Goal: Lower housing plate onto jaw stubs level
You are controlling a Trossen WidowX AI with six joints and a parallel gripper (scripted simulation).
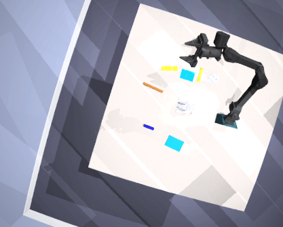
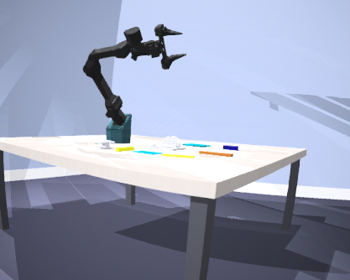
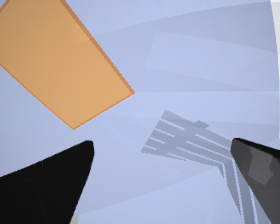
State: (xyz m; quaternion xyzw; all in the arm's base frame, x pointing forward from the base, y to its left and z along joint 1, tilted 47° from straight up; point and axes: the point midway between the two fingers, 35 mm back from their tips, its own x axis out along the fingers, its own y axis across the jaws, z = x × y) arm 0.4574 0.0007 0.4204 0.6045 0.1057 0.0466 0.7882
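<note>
Gripper (image 1: pixel 182 51) (image 2: pixel 183 44) (image 3: pixel 164 146) high, fingers wide apart, white part (image 1: pixel 184 106) (image 2: pixel 172 142), perhaps the housing, below.

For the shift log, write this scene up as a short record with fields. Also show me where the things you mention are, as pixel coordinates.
gripper: open (image 1: pixel 183 51) (image 2: pixel 184 44), raised above the table, nothing between its fingers
white assembly: on the table (image 1: pixel 125 147) (image 2: pixel 155 173); housing plate's seating cannot be told
yellow pieces: two
cyan pieces: two
orange bar: one (image 1: pixel 153 87) (image 2: pixel 216 153)
blue piece: one (image 1: pixel 148 127) (image 2: pixel 230 147)
arm base: teal (image 1: pixel 220 118) (image 2: pixel 118 135)

The air between the black gripper (image 1: pixel 182 51) (image 2: pixel 184 44) (image 3: pixel 162 144) and the tabletop (image 1: pixel 125 140) (image 2: pixel 113 164) lies open; low down, the bulky white assembly (image 1: pixel 184 106) (image 2: pixel 171 142) stands in the way, while the flat cyan rectangular piece (image 1: pixel 174 143) (image 2: pixel 197 145) barely obstructs.
</note>
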